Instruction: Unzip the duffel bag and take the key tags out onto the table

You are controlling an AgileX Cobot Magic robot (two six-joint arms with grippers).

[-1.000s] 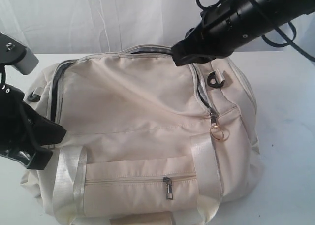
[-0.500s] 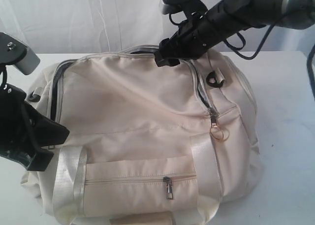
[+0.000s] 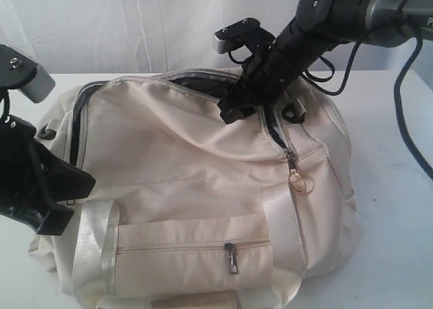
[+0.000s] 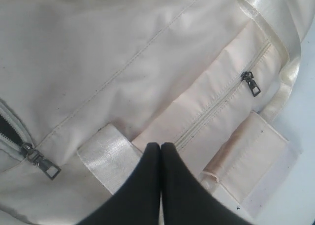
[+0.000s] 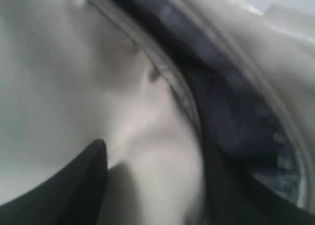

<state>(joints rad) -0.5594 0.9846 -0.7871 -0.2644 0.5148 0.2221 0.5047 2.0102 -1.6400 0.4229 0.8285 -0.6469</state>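
The duffel bag lies on the desk, main zip partly open, dark lining exposed. Right tool is at that opening, its fingers apart with flap fabric between them. Left tool is closed and empty, over the front strap.

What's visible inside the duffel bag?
Only dark grey lining shows in the duffel bag opening. No key tags visible; the top flap and right pincer cover the rest.
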